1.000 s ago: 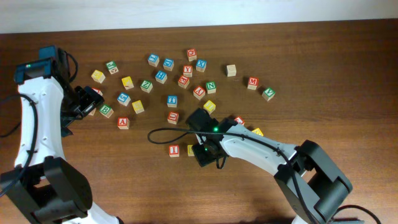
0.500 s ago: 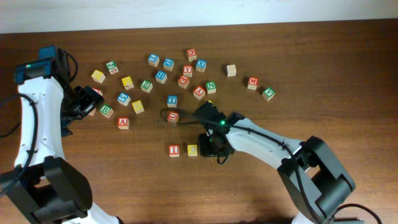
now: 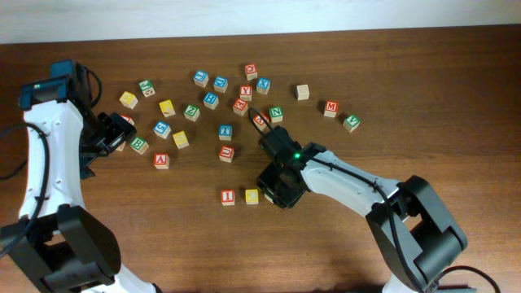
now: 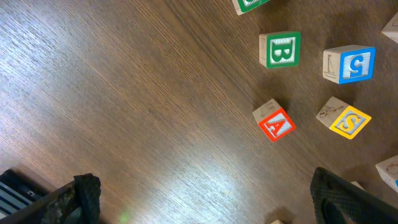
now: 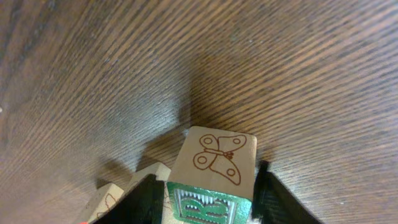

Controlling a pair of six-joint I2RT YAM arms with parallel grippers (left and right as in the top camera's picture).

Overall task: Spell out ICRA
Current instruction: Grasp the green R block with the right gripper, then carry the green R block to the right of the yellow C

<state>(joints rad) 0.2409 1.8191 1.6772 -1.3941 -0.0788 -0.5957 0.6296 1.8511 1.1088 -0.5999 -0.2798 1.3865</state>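
Fingers [image 5: 144,200] of the right gripper [image 3: 278,185] stand partly closed, one against each side of a green letter cube [image 5: 211,168]. The gripper has hold of that cube and nothing else. The cube's side face bears a butterfly drawing. Its green face is cut off at the edge of the wrist view, so the letter cannot be read for sure. Whether the cube rests on the wooden table [image 3: 423,73] or hangs just above it cannot be told.

Just beside this gripper, past the finger on the left of its wrist view, lies the yellow C cube [image 3: 251,196]. Next beyond it, farther from the gripper, is the red I cube [image 3: 228,196]. The two sit in a row, close but apart.

The left gripper [image 4: 202,186] is spread wide and holds nothing. Ahead of its open jaws, nearer the finger on the right of its wrist view, lies the red A cube [image 4: 274,121], turned askew. Farther ahead is a green B cube [image 4: 280,50], and off to that same side a yellow S cube [image 4: 344,117].
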